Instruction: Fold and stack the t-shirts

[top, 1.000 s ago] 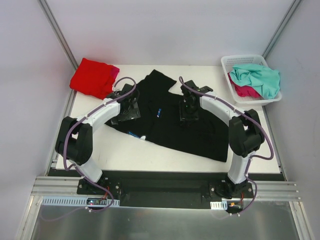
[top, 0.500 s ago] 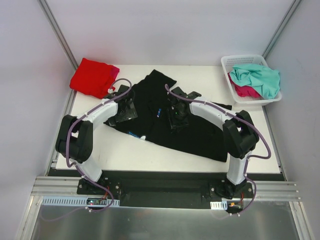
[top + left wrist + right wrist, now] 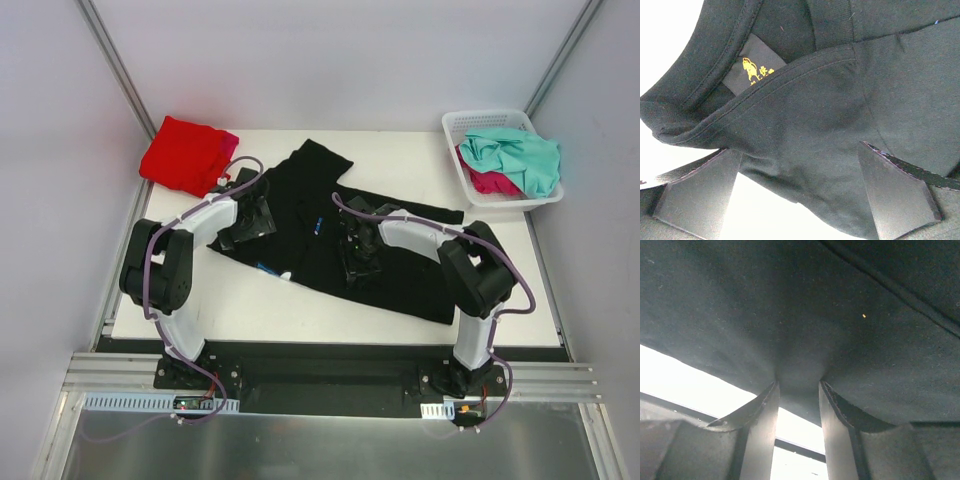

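Left gripper [image 3: 799, 147]: jaws spread as wide as they go, nothing clamped. Its fingers [image 3: 700, 192] sit low on either side of the collar edge of the black t-shirt [image 3: 400, 265], and the cloth lies loose in the gap between them. A neck label [image 3: 751, 67] with a small yellow print shows just beyond the jaws, inside the collar

Right gripper [image 3: 799, 386]: jaws drawn in narrow, pressing on the black t-shirt with nothing between the fingertips [image 3: 771, 400]. The cloth lies flat under the fingertips and a bright surface shows under its edge

Top view: the black t-shirt is spread rumpled across the middle of the white table [image 3: 260, 300], running from far left toward near right. The left gripper is at its left edge and the right gripper is over its middle

Red t-shirt [image 3: 185, 155] is folded at the far left corner of the table, near the left gripper but not touching it. A pink strip [image 3: 230, 147] of cloth peeks out at its right edge, can't tell what it belongs to

White basket [image 3: 480, 120] sits at the far right corner, well apart from both grippers. It holds a teal t-shirt [image 3: 525, 155] bunched on top of a pink t-shirt [image 3: 490, 183], both crumpled and unfolded
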Controlling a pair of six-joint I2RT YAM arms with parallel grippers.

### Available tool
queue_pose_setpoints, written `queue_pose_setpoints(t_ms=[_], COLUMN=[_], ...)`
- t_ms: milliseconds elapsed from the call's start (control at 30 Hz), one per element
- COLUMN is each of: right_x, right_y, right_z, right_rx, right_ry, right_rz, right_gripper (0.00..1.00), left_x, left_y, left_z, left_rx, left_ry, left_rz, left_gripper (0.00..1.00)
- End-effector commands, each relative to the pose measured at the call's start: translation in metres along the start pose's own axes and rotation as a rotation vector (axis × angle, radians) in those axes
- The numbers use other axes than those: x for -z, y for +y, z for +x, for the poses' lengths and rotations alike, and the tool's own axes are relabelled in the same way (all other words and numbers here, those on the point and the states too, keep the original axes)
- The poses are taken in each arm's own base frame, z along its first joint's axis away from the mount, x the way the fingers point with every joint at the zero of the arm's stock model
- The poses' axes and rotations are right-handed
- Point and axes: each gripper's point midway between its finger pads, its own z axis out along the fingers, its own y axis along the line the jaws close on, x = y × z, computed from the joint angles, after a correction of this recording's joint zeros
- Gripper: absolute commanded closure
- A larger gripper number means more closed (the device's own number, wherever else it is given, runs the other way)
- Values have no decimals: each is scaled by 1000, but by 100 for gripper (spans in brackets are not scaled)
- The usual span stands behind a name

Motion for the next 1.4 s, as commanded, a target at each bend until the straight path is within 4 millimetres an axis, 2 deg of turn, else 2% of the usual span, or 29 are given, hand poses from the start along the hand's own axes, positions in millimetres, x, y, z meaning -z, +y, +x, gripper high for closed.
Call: queue_pose_setpoints(t_ms=[0,200,467,867,1167,1300,1367], right_x=[1,1,24,30,59,72,77], right_y=[5,-14,-27,-57,-38,-26,-27], right_z=[4,24,21,35,18,15,16], right_rx=[-27,-52,-74,-110,-79,-63,-68], right_ry=[-17,-11,-78,-91,-139,-178,-182], right_rz=[-40,-4,20,73,28,2,10], right_gripper=[60,60,60,62,62,62,62], left_x=[10,11,17,27,23,12,8], left_y=[-9,-4,-1,9,13,15,19], left_z=[-21,-22,-16,-9,-8,1,6], left_rx=[15,15,30,27,54,65,73], left_ry=[-38,-36,-32,-44,-52,-23,-16], left_rz=[49,50,63,57,32,15,2], left_gripper=[1,1,1,1,1,1,1])
